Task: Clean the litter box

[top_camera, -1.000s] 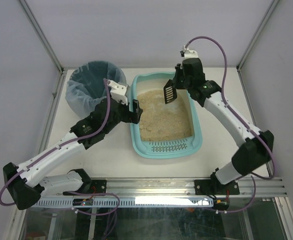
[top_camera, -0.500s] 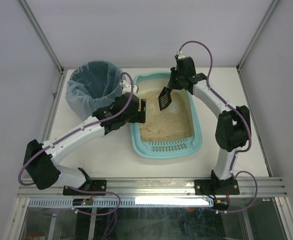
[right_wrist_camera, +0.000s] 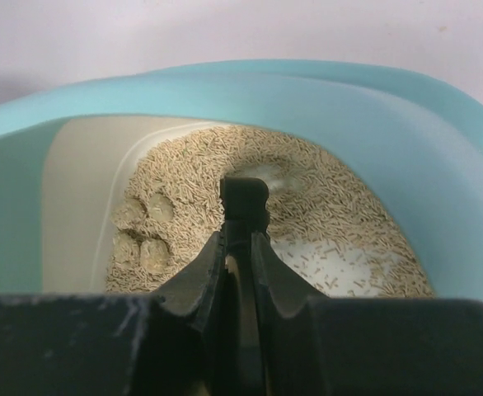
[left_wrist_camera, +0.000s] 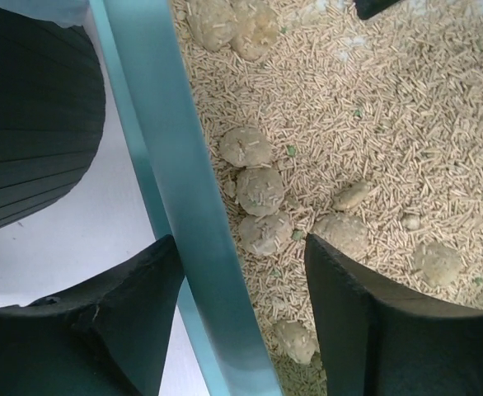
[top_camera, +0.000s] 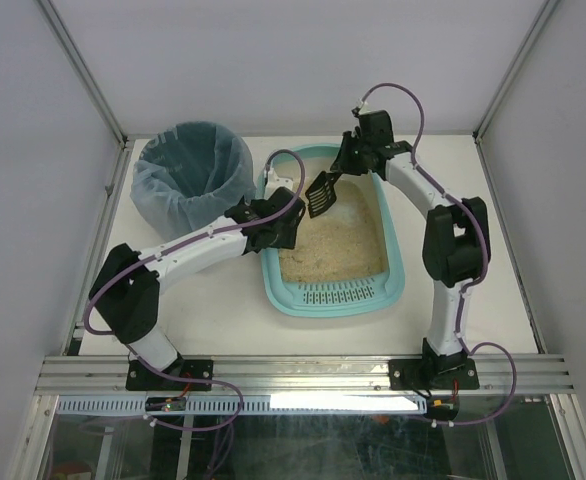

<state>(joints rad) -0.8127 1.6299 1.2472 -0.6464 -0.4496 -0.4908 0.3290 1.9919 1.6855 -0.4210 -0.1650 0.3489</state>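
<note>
The light teal litter box (top_camera: 271,268) lies mid-table, filled with beige pellet litter (top_camera: 333,245), its slotted grate (top_camera: 338,293) at the near end. My left gripper (top_camera: 285,225) is open astride the box's left rim (left_wrist_camera: 175,165), one finger outside and the other over the litter, with a gap beside the rim. Several rounded clumps (left_wrist_camera: 258,191) lie just inside that rim. My right gripper (top_camera: 353,163) is shut on the handle of a black slotted scoop (top_camera: 319,196), held over the far left of the litter. In the right wrist view the handle (right_wrist_camera: 244,198) sticks out between the fingers, with clumps (right_wrist_camera: 141,239) to the left.
A round dark bin (top_camera: 193,175) with a bluish bag liner stands left of the box, close behind my left arm; its ribbed wall (left_wrist_camera: 35,124) shows in the left wrist view. White enclosure walls with metal posts (top_camera: 83,70) surround the table.
My left gripper has come down onto the box's left rim and its jaws have narrowed. The right gripper has swung the scoop left, towards the far left corner of the box.
</note>
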